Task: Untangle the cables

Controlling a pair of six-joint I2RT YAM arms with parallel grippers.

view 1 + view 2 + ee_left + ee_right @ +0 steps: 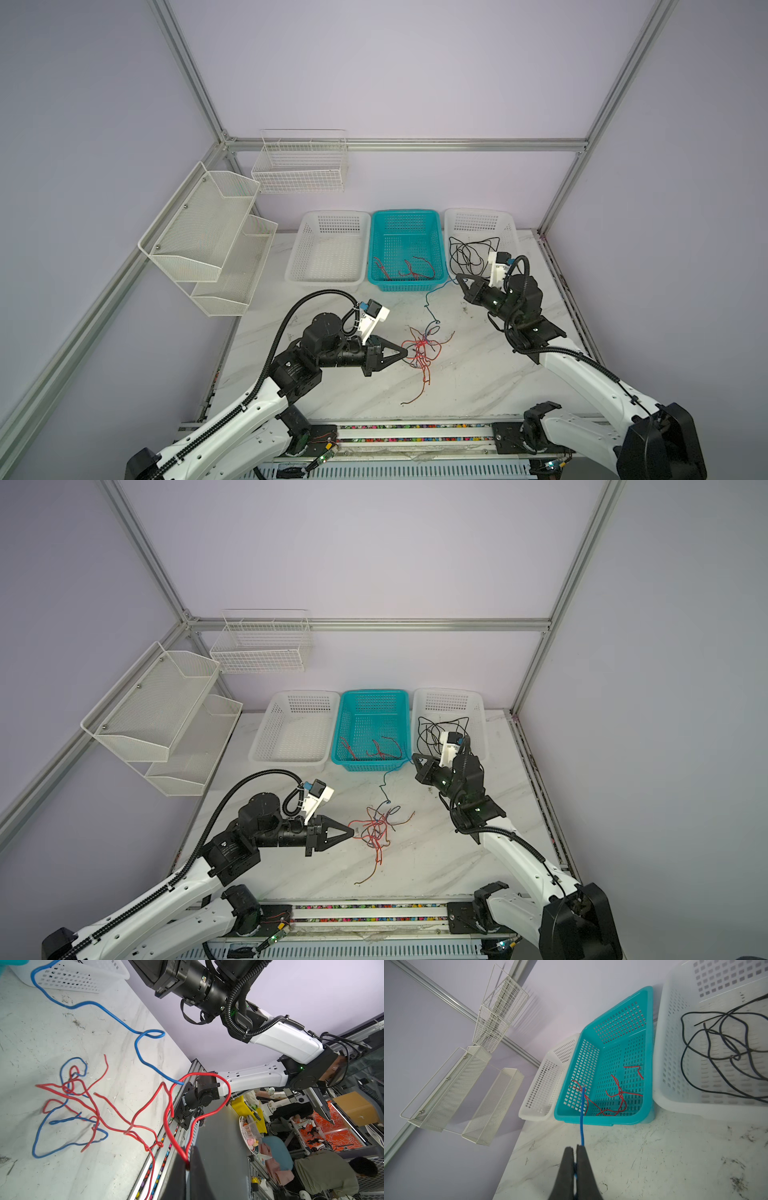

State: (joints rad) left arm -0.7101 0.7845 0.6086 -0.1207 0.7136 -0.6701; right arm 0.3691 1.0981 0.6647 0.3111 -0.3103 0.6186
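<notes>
Both arms work a knot: the left gripper [404, 353] is clamped on a thin red-orange wire [204, 1073] at the edge of the tangle of red and blue cables [422, 349], lying on the marbled white tabletop [478, 374] in front of the teal perforated plastic basket [405, 212]. Just off that basket's near right corner, the right gripper [458, 276] pinches a thin blue wire [582, 1115], apparently to draw it free while the left anchors. Loose red strands [415, 270] lie inside the basket; black wires [469, 253] sit in the white perforated basket [480, 210] beside it.
</notes>
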